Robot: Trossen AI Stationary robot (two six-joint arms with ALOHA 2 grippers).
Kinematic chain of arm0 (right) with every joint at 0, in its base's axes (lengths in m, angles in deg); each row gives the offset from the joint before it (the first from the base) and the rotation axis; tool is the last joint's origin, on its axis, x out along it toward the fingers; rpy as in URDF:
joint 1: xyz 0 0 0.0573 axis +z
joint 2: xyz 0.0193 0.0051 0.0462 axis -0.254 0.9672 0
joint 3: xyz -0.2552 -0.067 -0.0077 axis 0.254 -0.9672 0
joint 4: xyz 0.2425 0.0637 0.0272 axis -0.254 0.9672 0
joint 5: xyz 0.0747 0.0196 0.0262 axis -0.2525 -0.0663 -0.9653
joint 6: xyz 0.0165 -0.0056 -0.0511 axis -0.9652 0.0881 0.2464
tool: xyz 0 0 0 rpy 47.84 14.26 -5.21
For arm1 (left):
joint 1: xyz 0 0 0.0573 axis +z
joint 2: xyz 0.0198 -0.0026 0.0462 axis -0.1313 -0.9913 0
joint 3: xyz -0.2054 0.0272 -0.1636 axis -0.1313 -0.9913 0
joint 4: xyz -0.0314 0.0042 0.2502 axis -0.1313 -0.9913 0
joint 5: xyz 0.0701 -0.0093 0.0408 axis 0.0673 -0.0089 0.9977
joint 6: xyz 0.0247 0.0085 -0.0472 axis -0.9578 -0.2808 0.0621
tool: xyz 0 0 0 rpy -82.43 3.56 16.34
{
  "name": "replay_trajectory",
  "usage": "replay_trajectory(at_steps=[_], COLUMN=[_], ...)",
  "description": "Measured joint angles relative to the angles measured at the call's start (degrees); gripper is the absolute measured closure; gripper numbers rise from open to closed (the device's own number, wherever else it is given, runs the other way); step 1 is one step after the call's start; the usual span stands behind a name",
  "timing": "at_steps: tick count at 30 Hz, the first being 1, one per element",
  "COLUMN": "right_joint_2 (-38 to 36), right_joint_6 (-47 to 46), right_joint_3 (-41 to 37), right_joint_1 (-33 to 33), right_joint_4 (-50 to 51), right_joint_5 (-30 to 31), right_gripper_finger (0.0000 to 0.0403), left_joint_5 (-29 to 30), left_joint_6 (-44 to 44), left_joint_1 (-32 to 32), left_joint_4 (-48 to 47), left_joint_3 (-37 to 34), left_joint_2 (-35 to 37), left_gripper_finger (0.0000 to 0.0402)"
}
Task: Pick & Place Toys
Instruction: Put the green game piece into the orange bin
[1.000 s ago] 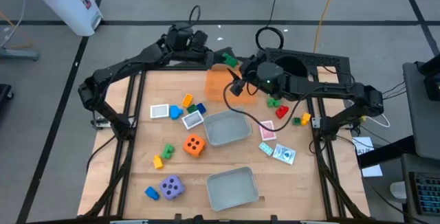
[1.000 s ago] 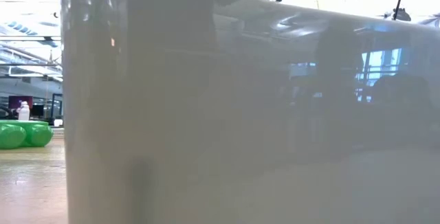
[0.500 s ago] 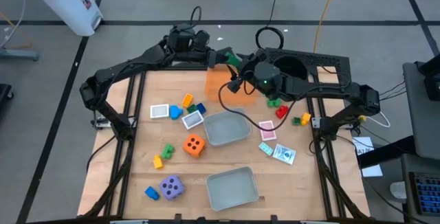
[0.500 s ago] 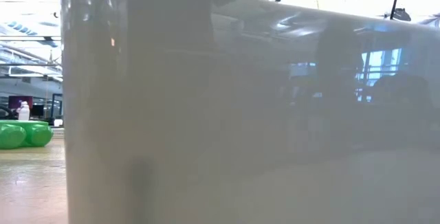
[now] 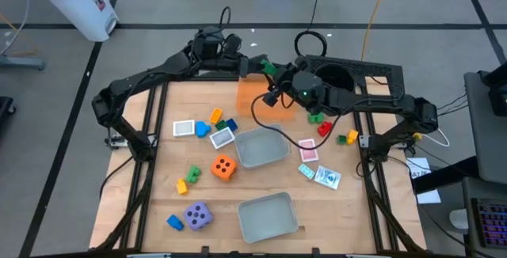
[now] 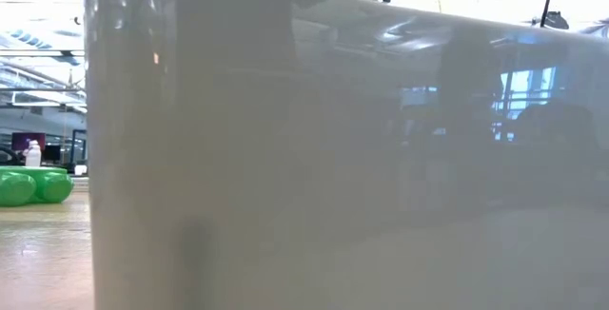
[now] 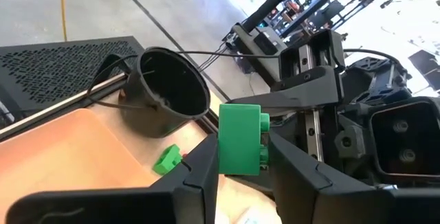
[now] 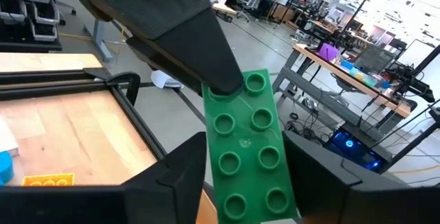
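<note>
A green studded brick (image 5: 270,69) hangs in the air over the far edge of the orange tray (image 5: 257,98). My left gripper (image 5: 265,66) comes at it from the table's left and is shut on it. My right gripper (image 5: 276,78) comes from the right and near side, and its fingers are closed on the same brick (image 8: 247,148). In the left wrist view the brick (image 7: 240,138) stands between the left fingers. Other toys lie on the table: an orange die (image 5: 224,167), a purple die (image 5: 197,214), small bricks and cards. My left gripper pinches the brick's one end between its two fingers, one finger on the studded face (image 8: 223,90) and one on the underside (image 7: 221,141). The brick is lifted clear. My right gripper has the brick's other end between its fingers, which lie against the two long sides (image 8: 210,162). The studded face is turned toward its camera.
A black pot (image 5: 337,76) stands at the far right. Two clear grey trays (image 5: 261,147) (image 5: 268,217) lie mid-table and near the front. Green, red and yellow bricks (image 5: 321,123) and cards (image 5: 317,167) lie at the right. A tray wall (image 6: 333,158) blocks the low view.
My right gripper has closed on the green brick held by my left gripper. My left gripper has held the brick almost still.
</note>
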Motion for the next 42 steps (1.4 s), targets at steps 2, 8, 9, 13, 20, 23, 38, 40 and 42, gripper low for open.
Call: replay_trajectory(at_steps=[2,8,9,13,20,23,38,40,42], right_joint_2=[0.0,0.0,0.0,0.0,-0.09,-0.04,-5.6,-5.27,-4.24], right_joint_6=[0.04,1.88,2.13,2.69,2.8,2.81,-3.79,-5.83,-6.66], right_joint_3=[0.0,0.0,0.0,0.0,0.0,0.0,2.44,6.08,9.62], right_joint_1=[0.0,0.0,0.0,0.0,0.0,-0.11,-5.56,-8.36,-11.28], right_joint_4=[0.04,0.02,0.02,-0.11,-2.69,-2.97,2.57,7.78,12.62], right_joint_5=[-0.05,-0.11,-0.09,-0.1,-0.11,-0.22,-5.28,-9.52,-13.72], right_gripper_finger=[0.0245,0.0261,0.0259,0.0253,0.0262,0.0256,0.0255,0.0259,0.0261], left_joint_5=[0.0,0.0,0.0,-0.74,-7.39,-7.96,-29.37,-29.84,-30.69], left_joint_6=[-0.02,-1.84,-2.59,-5.02,-5.88,-5.88,8.37,9.05,9.25], left_joint_1=[0.0,0.0,0.0,0.08,1.47,2.66,16.55,17.47,17.94], left_joint_4=[0.02,0.07,0.08,0.9,5.03,6.46,28.5,29.61,30.84], left_joint_3=[0.0,0.0,0.0,0.0,-0.02,-0.02,0.02,0.02,0.02], left_joint_2=[0.0,0.0,0.0,0.0,0.0,0.0,0.88,1.34,1.73], left_gripper_finger=[0.0291,0.0286,0.0282,0.0262,0.0207,0.0183,0.0176,0.0176,0.0176])
